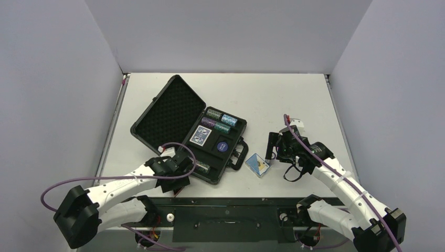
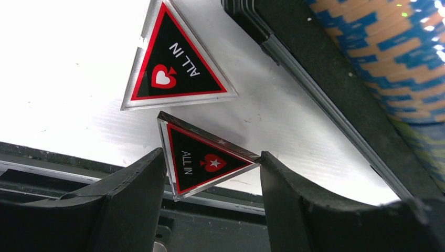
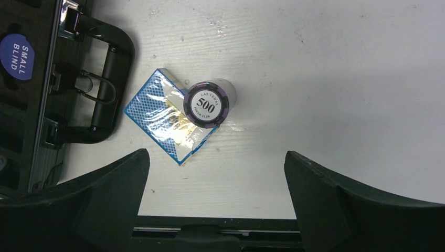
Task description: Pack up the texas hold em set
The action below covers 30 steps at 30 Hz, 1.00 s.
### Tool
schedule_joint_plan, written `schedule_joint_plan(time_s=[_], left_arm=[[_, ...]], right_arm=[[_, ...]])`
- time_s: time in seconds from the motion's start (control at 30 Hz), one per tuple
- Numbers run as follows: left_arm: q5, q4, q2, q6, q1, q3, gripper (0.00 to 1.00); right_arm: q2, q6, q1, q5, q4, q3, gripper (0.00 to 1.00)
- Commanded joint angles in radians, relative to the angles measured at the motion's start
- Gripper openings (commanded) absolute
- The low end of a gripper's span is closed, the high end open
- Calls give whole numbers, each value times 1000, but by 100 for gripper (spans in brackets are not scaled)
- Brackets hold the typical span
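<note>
The black briefcase lies open mid-table, lid leaning back left. Its foam tray holds several glittery chip rolls, a blue card deck and a round blue button. My left gripper is at the case's near left corner, shut on a red-black "ALL IN" triangle held tilted above the table. A second such triangle shows just beyond it. My right gripper hangs open and empty above a loose blue deck and an upright "500" chip roll.
The case handle and latches lie just left of the loose deck. A "SMALL BLIND" button sits in the tray. The case rim and a blue-orange chip roll are right of my left fingers. The table's front edge is close below both grippers.
</note>
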Motion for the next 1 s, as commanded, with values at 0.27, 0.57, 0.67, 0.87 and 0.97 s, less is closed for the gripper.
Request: schedule_joint_plan(time_s=[0.27,0.57,0.67,0.87,0.97], left_arm=[[0,-199,-161,-31,5,156,38],[-19,-213,-89,3,7,340,38],[-30,-202,-33,50,17,400,38],[-5,-141,90,135,82,512,38],[21,-104,155,159,120,554,38]], right_arm=[[-3,10,-7,12,17,31,96],[0,11,-7,11,17,32,96],[-2,11,-6,14,16,34,96],[-11,11,-8,19,9,37,96],[-15,11,-8,23,6,39,96]])
